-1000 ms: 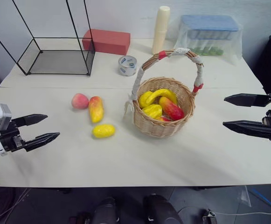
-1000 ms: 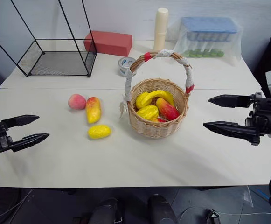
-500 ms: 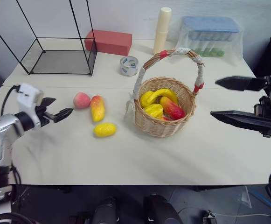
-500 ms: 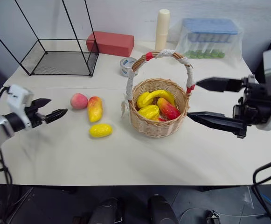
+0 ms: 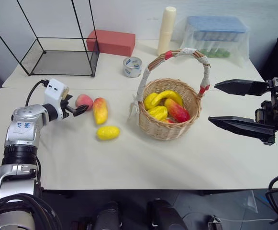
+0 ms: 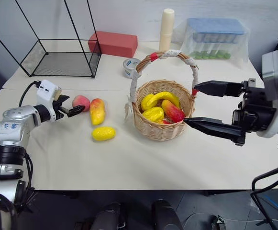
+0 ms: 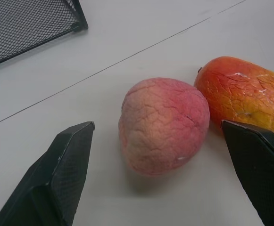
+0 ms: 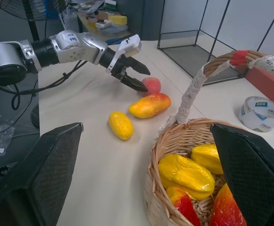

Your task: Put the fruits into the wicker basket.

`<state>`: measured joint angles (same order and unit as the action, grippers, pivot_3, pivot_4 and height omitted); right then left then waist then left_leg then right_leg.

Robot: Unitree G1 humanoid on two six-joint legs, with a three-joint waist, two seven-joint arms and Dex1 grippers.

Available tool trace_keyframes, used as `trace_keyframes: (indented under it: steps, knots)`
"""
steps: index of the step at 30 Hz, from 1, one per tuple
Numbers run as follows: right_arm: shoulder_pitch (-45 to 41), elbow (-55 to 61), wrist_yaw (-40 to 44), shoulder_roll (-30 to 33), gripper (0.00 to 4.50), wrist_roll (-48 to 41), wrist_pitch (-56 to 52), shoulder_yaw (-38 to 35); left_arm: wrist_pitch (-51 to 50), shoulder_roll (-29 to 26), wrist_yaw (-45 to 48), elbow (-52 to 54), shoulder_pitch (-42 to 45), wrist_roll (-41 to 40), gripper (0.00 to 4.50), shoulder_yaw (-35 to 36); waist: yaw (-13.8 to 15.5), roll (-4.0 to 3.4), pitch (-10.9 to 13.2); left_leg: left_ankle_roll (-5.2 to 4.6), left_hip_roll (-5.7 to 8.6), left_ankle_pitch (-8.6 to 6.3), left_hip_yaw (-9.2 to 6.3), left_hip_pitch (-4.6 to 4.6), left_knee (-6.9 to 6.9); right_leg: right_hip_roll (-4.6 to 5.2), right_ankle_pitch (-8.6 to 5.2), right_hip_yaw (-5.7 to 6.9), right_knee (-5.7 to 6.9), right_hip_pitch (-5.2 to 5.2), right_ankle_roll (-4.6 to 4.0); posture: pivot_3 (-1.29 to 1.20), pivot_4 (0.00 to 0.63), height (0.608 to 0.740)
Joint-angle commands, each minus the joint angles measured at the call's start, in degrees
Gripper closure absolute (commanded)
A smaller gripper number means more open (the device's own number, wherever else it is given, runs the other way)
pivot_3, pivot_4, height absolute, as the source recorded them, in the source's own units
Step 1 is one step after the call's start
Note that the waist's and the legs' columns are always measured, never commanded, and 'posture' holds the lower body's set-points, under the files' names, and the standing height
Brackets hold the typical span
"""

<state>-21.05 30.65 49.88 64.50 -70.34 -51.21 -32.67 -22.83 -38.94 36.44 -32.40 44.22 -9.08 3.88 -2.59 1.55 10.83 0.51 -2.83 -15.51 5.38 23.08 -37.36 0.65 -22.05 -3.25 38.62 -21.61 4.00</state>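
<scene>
Left gripper (image 7: 162, 155) fingers apart around the peach (image 7: 162, 125); mango (image 7: 245, 96) touches it, so closing could nudge both. Right gripper (image 6: 196, 105) apart, empty.

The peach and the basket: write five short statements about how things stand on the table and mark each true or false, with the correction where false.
1. The left gripper is open with the peach between its fingers, not yet clamped. True.
2. The peach lies inside the wicker basket. False: it lies on the table, beside the mango.
3. The right gripper is shut on the basket's handle. False: it is open and holds nothing, off to the basket's side.
4. The basket already holds several fruits. True.
5. The yellow lemon-like fruit touches the tape roll. False: the two lie well apart, the roll farther back near the red block.
</scene>
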Motion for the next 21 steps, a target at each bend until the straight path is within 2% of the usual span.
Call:
trace_keyframes:
  steps: [1,4,7,12,13,16,18,20,21]
  knots:
    - [0.0,1.1,-1.0,0.9,0.04,-1.2,0.6,-3.2,3.8,0.5,-2.1,-7.0,4.3,4.5,0.0,-2.3,0.4,0.0,0.0,0.0,0.0,0.0,0.0,0.0,-0.01,0.0,0.0,0.0,0.0,0.0,0.0,0.0,0.15,0.74]
    - [0.3,1.3,-1.6,0.9,0.04,-1.5,0.6,-3.6,4.8,1.5,-3.0,-11.6,7.0,4.8,0.0,-1.7,0.5,0.01,0.0,-0.01,0.0,-0.01,0.04,0.0,0.0,-0.01,0.0,-0.03,-0.01,-0.02,0.0,0.0,0.15,0.74]
    - [0.8,1.7,-2.4,0.7,0.0,-1.8,0.6,-4.1,6.2,2.0,-2.2,-13.8,8.4,5.1,0.56,-1.7,0.8,0.01,0.0,0.0,-0.01,0.0,0.03,0.02,0.01,-0.01,0.0,-0.02,0.01,-0.05,0.0,0.0,0.15,0.74]
    - [1.6,2.1,-3.4,0.5,0.0,-2.4,0.9,-4.5,7.7,1.7,-1.1,-14.3,8.6,5.4,1.98,-1.8,0.9,0.01,0.0,0.0,0.0,0.0,0.03,0.02,-0.03,0.01,0.0,-0.02,0.04,-0.05,0.0,0.0,0.15,0.74]
    - [1.7,2.1,-3.5,0.5,0.0,-2.4,0.9,-4.5,8.0,1.5,-0.8,-14.2,8.5,5.4,2.12,-1.7,0.9,0.01,0.0,0.0,0.0,0.0,0.03,0.02,-0.04,0.01,0.0,-0.02,0.05,-0.05,0.0,0.0,0.15,0.74]
    - [1.9,2.2,-3.6,0.5,0.0,-2.5,1.0,-4.4,8.6,0.7,0.2,-12.9,7.8,4.7,2.12,-1.0,0.9,0.01,0.0,0.0,-0.01,0.0,0.03,0.02,-0.05,0.01,0.0,-0.02,0.06,-0.05,0.0,0.0,0.15,0.74]
    - [2.5,2.3,-3.6,0.5,0.0,-2.2,1.0,-4.7,7.4,-0.9,4.5,-8.2,6.1,1.8,2.12,0.8,0.8,0.02,0.0,0.0,-0.01,0.0,0.03,0.02,-0.05,0.0,0.0,-0.02,0.07,-0.05,0.0,0.0,0.15,0.74]
    - [3.4,2.4,-3.5,0.4,0.0,-2.1,0.7,-5.4,6.0,-2.9,10.7,-1.0,3.4,-2.6,2.12,3.2,0.7,0.02,0.0,0.01,-0.02,0.0,0.03,0.02,-0.03,0.0,0.0,-0.01,0.07,-0.05,0.0,0.0,0.15,0.74]
    - [4.4,2.5,-3.7,0.2,0.0,-1.8,0.4,-6.1,3.7,-4.8,16.8,7.6,0.2,-7.7,2.12,4.8,0.7,0.02,0.0,0.01,-0.03,0.01,0.03,0.03,-0.01,0.0,0.0,-0.02,0.07,-0.06,0.0,0.0,0.15,0.74]
